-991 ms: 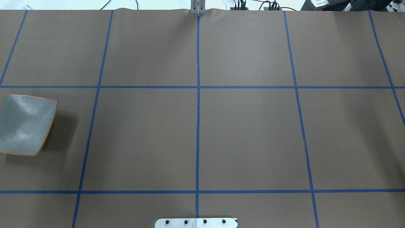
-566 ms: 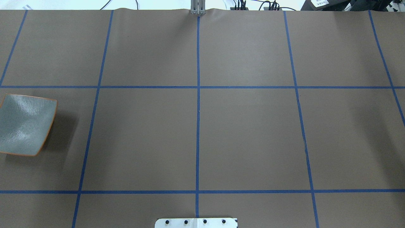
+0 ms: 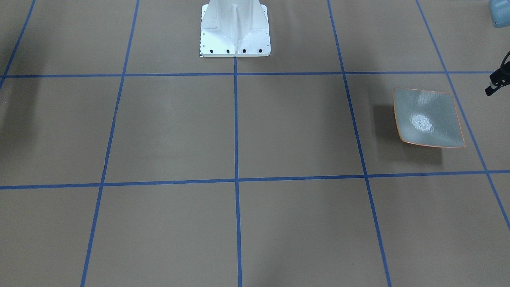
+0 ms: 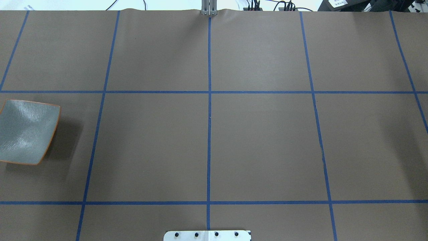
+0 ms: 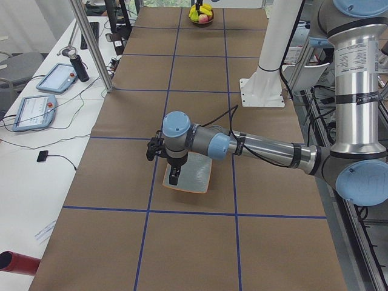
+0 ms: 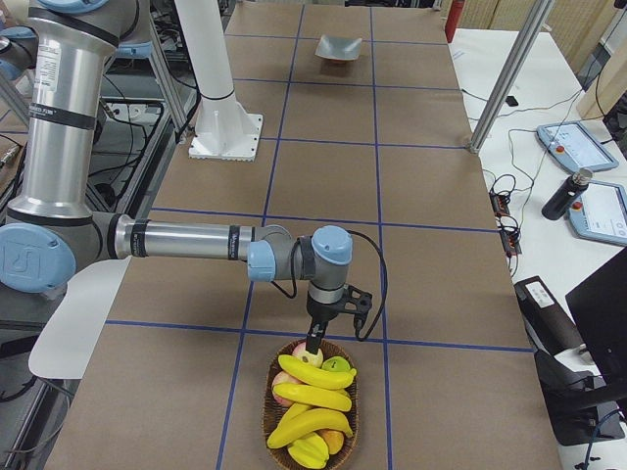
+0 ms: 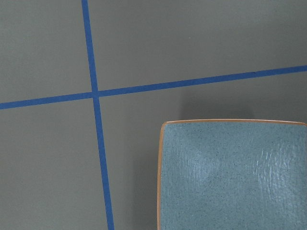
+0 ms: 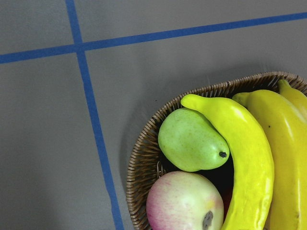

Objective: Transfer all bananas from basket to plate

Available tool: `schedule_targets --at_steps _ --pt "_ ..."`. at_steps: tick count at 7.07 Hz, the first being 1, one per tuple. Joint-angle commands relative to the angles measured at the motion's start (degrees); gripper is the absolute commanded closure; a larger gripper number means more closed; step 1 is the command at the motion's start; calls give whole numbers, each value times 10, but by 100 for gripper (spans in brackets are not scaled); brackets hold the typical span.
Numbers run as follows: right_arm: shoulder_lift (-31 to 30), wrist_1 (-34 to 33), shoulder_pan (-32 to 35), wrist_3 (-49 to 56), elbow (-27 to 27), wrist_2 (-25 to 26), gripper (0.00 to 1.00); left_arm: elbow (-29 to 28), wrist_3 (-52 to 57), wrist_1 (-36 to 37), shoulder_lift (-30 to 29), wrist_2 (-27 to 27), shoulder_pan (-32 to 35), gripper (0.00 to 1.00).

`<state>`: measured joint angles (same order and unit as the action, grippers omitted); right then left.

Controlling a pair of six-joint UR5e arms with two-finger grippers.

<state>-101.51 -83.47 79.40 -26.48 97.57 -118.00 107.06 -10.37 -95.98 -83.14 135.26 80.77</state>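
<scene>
The plate [image 4: 26, 130] lies at the table's left end, with nothing on it [image 3: 428, 117] [image 7: 230, 177]. In the exterior left view my left gripper [image 5: 174, 179] hangs high above the plate [image 5: 195, 176], fingers pointing down; I cannot tell whether it is open or shut. At the table's other end the wicker basket [image 6: 270, 421] holds several yellow bananas [image 6: 313, 375] [image 8: 244, 153]. My right gripper [image 6: 313, 343] points down over the basket's far rim, close to the fruit; I cannot tell its state either.
A green pear [image 8: 192, 139] and an apple [image 8: 184, 203] lie in the basket beside the bananas. The white robot pedestal [image 3: 235, 28] stands at mid-table. Metal posts [image 6: 505, 78] and tablets [image 6: 598, 211] line the operators' side.
</scene>
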Motion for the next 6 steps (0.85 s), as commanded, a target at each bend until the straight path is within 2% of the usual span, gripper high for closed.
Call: schedule_targets --at_steps 1,4,6 --pt "-9 57 0 -35 -40 20 15 2 0 0 0 0 0 0" --pt "-16 62 0 -65 -40 33 15 4 0 0 1 0 0 0" --pt "-16 63 0 -67 -41 36 20 5 0 0 1 0 1 0"
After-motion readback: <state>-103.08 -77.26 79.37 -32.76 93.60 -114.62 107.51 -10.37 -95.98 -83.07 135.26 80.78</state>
